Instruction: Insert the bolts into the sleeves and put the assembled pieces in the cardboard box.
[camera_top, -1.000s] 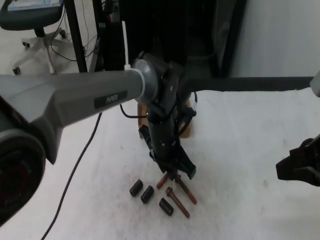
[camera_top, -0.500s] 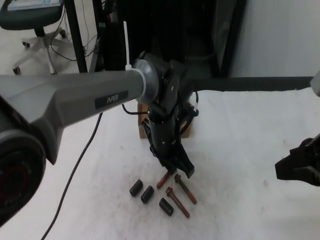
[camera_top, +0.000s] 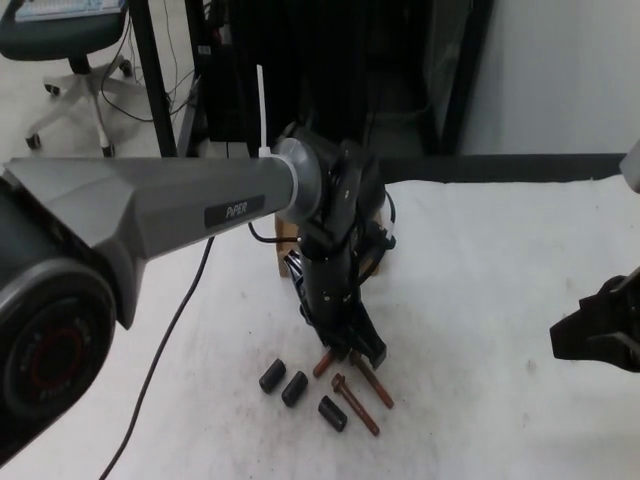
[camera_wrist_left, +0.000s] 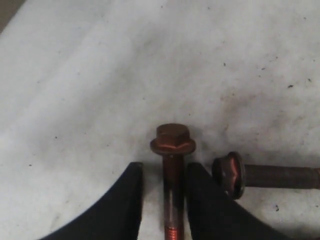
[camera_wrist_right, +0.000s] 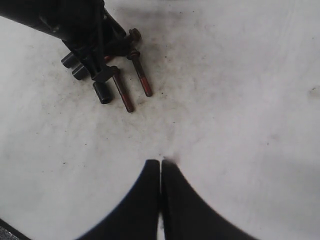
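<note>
Three copper-coloured bolts lie on the white bench, and one bolt (camera_wrist_left: 172, 142) lies between the fingers of my left gripper (camera_wrist_left: 165, 167). The fingers stand close on both sides of its shaft, with a narrow gap on one side. A second bolt (camera_wrist_left: 260, 176) lies just beside it. In the high view the left gripper (camera_top: 356, 346) is down over the bolts (camera_top: 372, 380), with three black sleeves (camera_top: 294, 388) nearby. The cardboard box (camera_top: 286, 242) is mostly hidden behind the left arm. My right gripper (camera_wrist_right: 161, 172) is shut and empty, off to the right (camera_top: 598, 330).
A black cable (camera_top: 170, 320) trails across the left of the bench. In the right wrist view the left gripper (camera_wrist_right: 95, 55), bolts (camera_wrist_right: 141, 76) and sleeves (camera_wrist_right: 102, 93) sit at the far side, with bare bench between them and the right gripper.
The left gripper rose a little off the bolts, then came back down over them, and the arm shifted slightly. The right arm has kept still.
</note>
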